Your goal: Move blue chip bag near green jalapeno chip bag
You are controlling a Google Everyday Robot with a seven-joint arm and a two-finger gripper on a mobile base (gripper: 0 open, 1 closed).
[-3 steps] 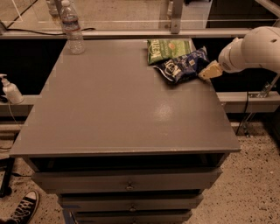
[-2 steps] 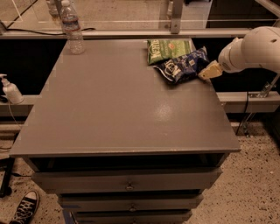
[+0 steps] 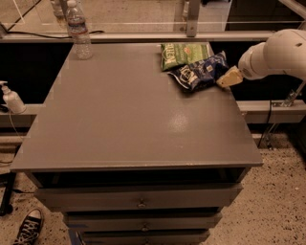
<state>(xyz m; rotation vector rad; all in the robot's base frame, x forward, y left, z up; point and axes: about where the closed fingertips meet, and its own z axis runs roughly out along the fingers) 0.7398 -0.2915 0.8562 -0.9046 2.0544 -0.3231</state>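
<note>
**Robotics test area in a lab- or office-type interior.** The landmark is a grey drawer cabinet (image 3: 141, 196) with stacked drawer fronts, and its flat top forms the work surface (image 3: 134, 124). A speckled, terrazzo-like floor (image 3: 282, 201) surrounds the cabinet's base. A glazed partition (image 3: 129, 12) with a metal rail runs behind its far edge. A white robot arm (image 3: 277, 52) reaches in from the cabinet's right. Its end effector (image 3: 228, 77) is over the far right corner, at the right end of the blue chip bag (image 3: 201, 72). A dark cable (image 3: 265, 129) hangs right of the cabinet. A pump bottle (image 3: 12, 98) stands on a ledge to its left, a water bottle (image 3: 79, 31) on its far left corner, and a sneaker (image 3: 28, 227) lies by its front left.
</note>
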